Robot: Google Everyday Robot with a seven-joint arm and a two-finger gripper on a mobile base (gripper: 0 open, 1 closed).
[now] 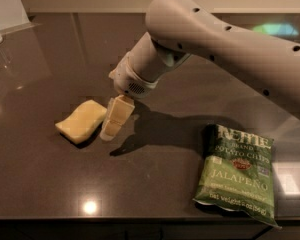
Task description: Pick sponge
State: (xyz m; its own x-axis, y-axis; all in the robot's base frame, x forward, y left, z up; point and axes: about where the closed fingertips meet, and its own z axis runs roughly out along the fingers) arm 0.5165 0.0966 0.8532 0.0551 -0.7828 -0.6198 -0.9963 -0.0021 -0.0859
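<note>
A green chip bag (pixel 237 173) is seen nearest on the dark desk (pixel 40 184). Further back the sponge (pixel 81 121) is laid flat, and the end effector (pixel 111 131) is held just beside it, on the bag's side; it is open

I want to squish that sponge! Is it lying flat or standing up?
Lying flat: the sponge rests with its broad face up on the counter. The claw hangs close beside it.
</note>
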